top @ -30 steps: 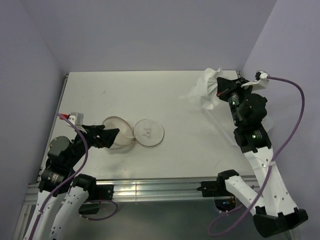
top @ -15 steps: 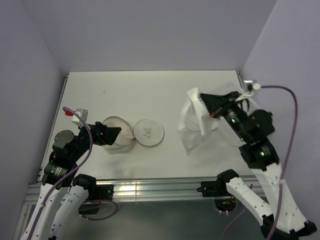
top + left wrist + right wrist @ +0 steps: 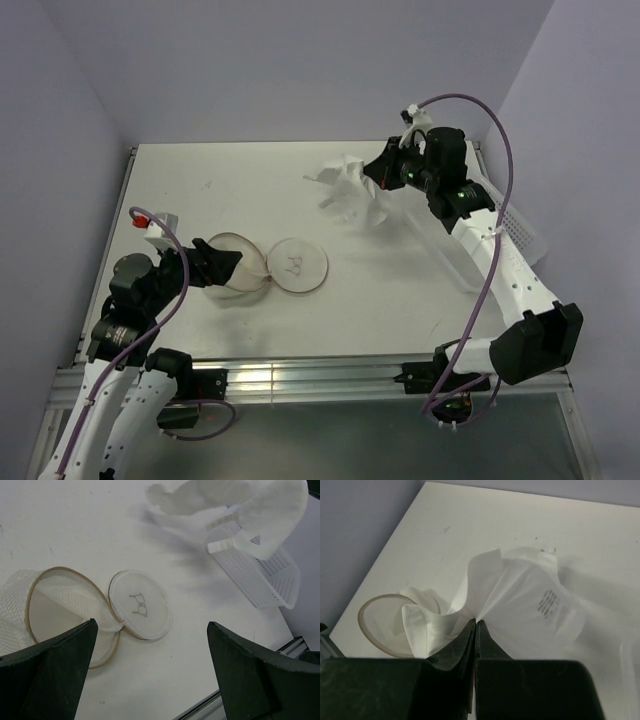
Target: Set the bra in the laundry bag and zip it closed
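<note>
The bra is a limp off-white garment hanging in the air above the back middle of the table. My right gripper is shut on a fold of it. In the right wrist view the closed jaws pinch the bra, which drapes below them. The laundry bag lies open at the front left, its tan-rimmed mouth facing up. Its round lid, with the eyeglasses mark, is flipped flat to the right. My left gripper is wide open high above the table at the bag's left side, holding nothing.
A white perforated plastic tray sits at the table's right edge, under the right arm; it also shows in the left wrist view. Purple walls close in the back and both sides. A metal rail runs along the front edge.
My right arm has swung the bra from the far right corner leftward to above the back middle of the table. The left gripper stays open by the bag, hardly moved.
</note>
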Action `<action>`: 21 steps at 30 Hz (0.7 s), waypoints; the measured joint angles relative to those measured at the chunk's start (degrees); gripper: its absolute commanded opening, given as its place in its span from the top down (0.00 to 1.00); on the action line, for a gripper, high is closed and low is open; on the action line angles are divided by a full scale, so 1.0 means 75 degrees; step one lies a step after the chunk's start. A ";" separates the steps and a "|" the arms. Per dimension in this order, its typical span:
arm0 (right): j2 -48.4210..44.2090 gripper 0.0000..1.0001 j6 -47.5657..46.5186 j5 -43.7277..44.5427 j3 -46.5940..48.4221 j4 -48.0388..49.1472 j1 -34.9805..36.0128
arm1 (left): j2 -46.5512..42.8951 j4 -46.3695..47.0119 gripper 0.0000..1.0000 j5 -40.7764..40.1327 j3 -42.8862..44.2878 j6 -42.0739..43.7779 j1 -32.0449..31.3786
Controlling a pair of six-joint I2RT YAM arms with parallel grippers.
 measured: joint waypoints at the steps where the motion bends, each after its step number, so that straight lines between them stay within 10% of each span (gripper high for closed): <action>1: 0.0131 1.00 -0.0207 -0.0181 0.0131 0.0012 -0.0055 | 0.0026 -0.0003 0.02 0.0000 0.0000 0.0000 0.0009; 7: 0.0647 0.99 -0.1005 -0.1250 -0.0530 -0.0029 0.0003 | 0.0140 0.0000 0.02 0.0012 0.0000 0.0000 0.0050; 15: 0.0312 0.26 -0.0501 -0.0297 -0.3742 -0.0032 0.0300 | 0.0152 0.0000 0.02 0.0015 0.0000 0.0000 0.0052; 21: -0.1996 0.32 0.0425 0.1134 -0.4581 -0.0114 0.0373 | 0.0166 0.0000 0.02 0.0026 0.0000 -0.0003 0.0055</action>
